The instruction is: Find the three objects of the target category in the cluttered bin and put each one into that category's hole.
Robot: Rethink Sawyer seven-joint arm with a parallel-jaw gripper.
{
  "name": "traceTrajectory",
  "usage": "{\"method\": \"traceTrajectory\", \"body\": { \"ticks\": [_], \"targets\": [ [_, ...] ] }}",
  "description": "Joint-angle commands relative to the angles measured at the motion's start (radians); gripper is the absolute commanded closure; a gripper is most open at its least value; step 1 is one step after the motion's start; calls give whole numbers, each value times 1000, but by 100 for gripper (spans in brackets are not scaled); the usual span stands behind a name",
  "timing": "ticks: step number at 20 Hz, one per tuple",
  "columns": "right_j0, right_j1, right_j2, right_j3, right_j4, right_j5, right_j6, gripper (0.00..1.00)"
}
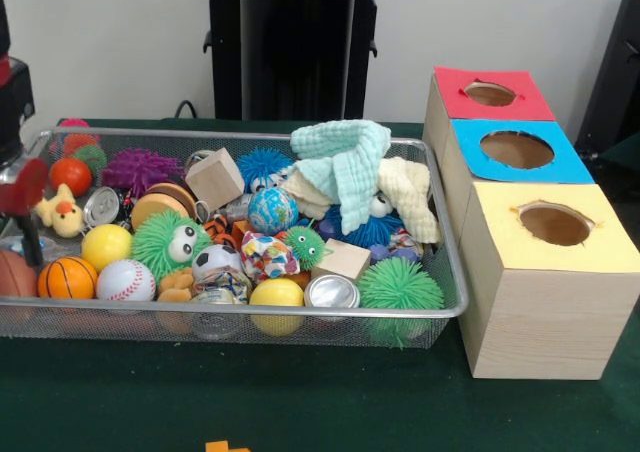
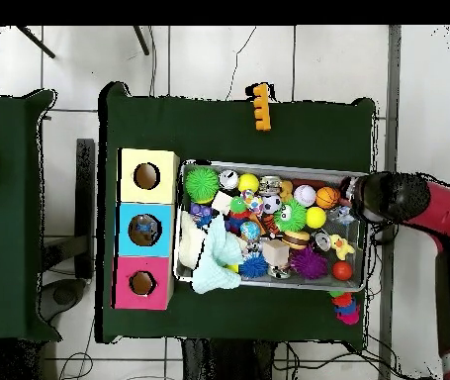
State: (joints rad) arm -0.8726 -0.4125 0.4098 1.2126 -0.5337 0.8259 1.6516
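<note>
The silver wire-mesh bin stands on the green table, heaped with balls, fuzzy toys, wooden blocks, a can and mint and cream cloths. It also shows in the overhead view. Three wooden boxes with holes stand beside it: yellow-topped, blue-topped and red-topped. My gripper shows as a red and black blur over the bin's left end, by the duck and basketball. From overhead the arm reaches over the bin's right end.
An orange toy lies on the table outside the bin and shows at the front view's bottom edge. A pink and red spiky toy sits outside the bin's corner. The black pedestal stands behind the bin.
</note>
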Motion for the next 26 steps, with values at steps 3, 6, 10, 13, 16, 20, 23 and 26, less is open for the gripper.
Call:
{"method": "traceTrajectory", "body": {
  "ticks": [3,6,10,13,16,20,23,26],
  "targets": [
    [-42,-66,37,132,-20,36,-223,0],
    [-49,-63,42,148,-30,8,-219,0],
    [-63,-59,41,193,-49,-56,-191,0],
    [-82,-64,38,233,-59,-92,-181,0],
    [-98,-67,37,258,-67,-110,-182,0],
    [-115,-57,42,273,-82,-132,-195,0],
    [-123,-55,46,286,-95,-151,-193,0],
    [-127,-58,51,298,-104,-158,-187,0]
  ]
}}
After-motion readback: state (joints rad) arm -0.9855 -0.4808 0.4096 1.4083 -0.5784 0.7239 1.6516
